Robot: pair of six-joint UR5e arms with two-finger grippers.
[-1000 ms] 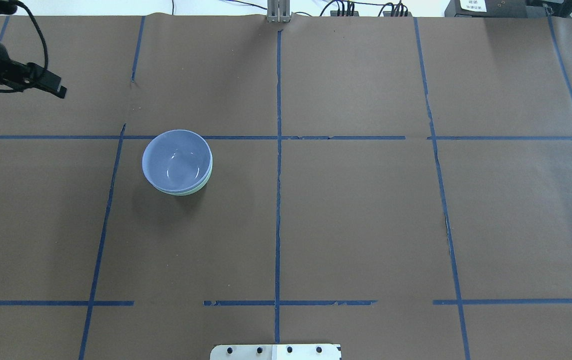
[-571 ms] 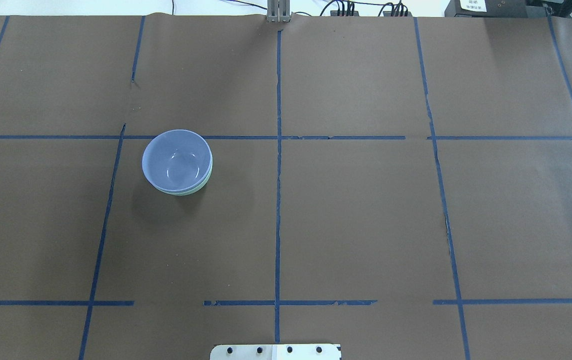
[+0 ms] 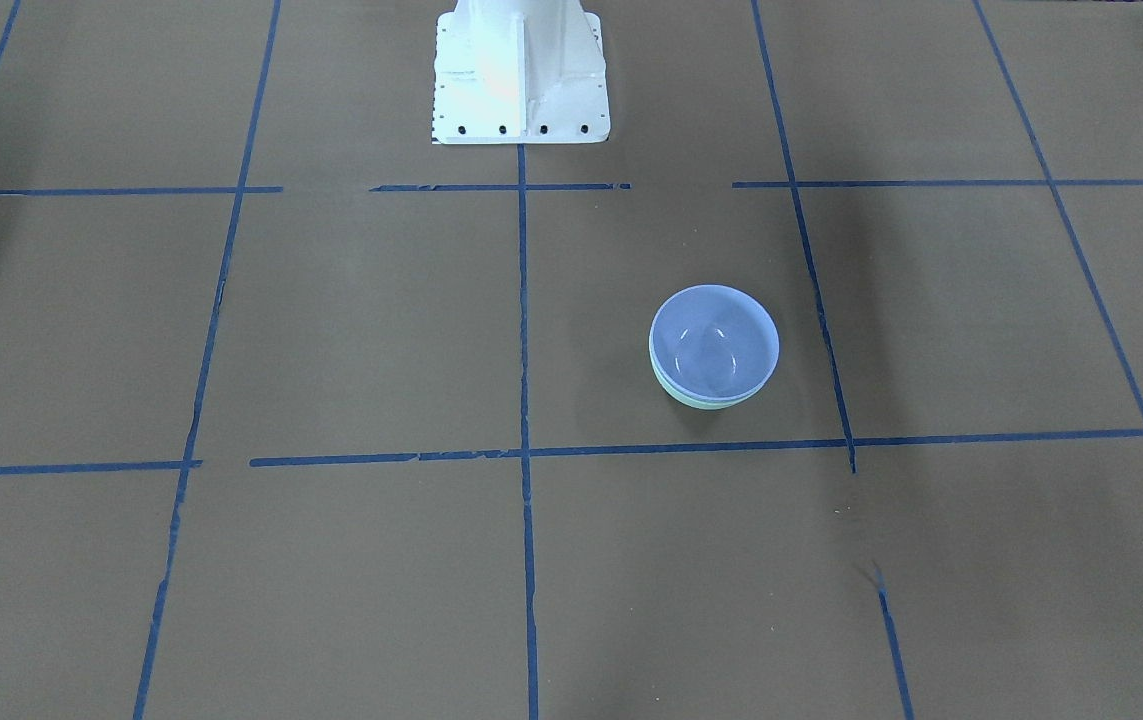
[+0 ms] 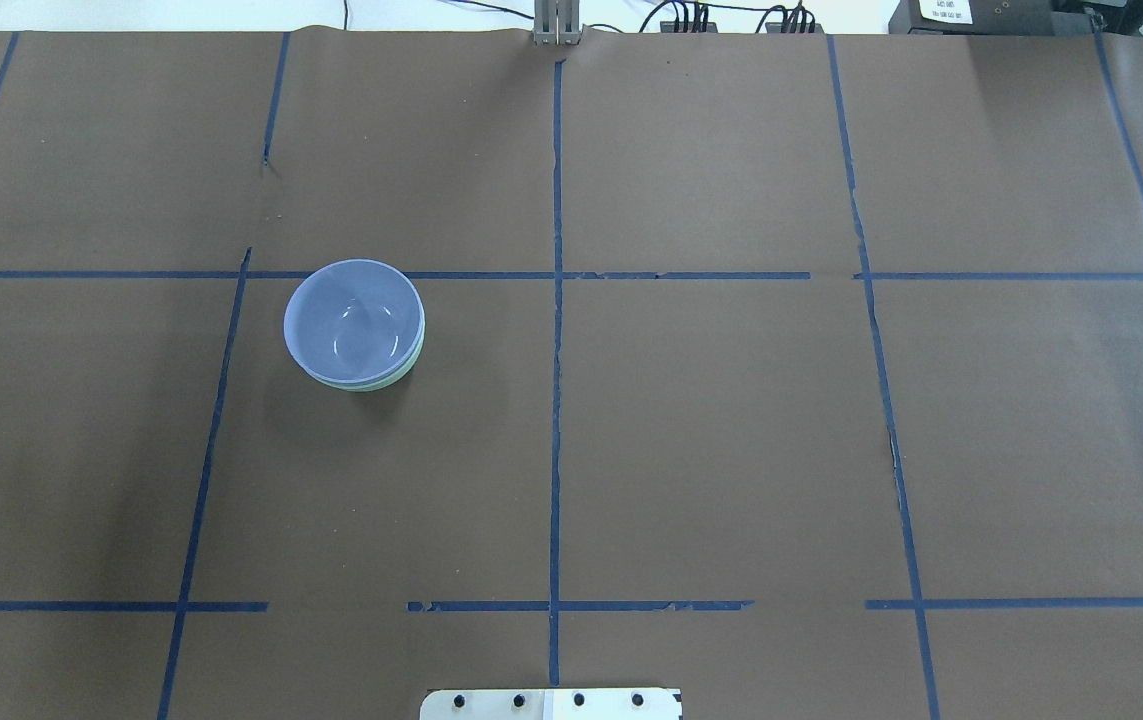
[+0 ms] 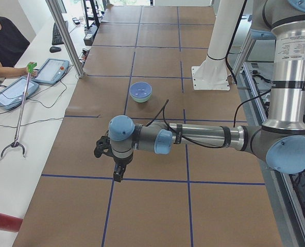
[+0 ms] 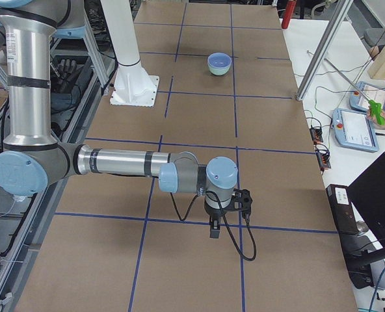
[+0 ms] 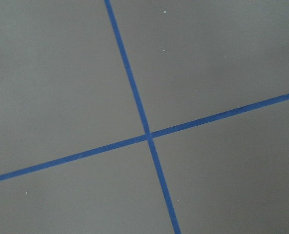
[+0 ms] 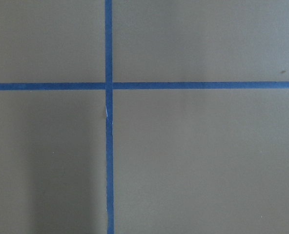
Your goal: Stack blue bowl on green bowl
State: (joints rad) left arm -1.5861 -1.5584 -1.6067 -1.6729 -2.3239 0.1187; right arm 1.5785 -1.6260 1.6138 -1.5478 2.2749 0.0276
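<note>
Blue bowl: the blue bowl is sitting upright, nested inside the green bowl, left of the centre line in the overhead view.
Green bowl: the green bowl is resting on the tabletop, showing only as a thin crescent under the blue rim.
Left pincer: the left pincer is hanging over the tabletop's left end, well apart from the bowls; I cannot tell whether it is open or closed.
Right pincer: the right pincer is hanging over the right end, well apart from the bowls; I cannot tell its state either.
</note>
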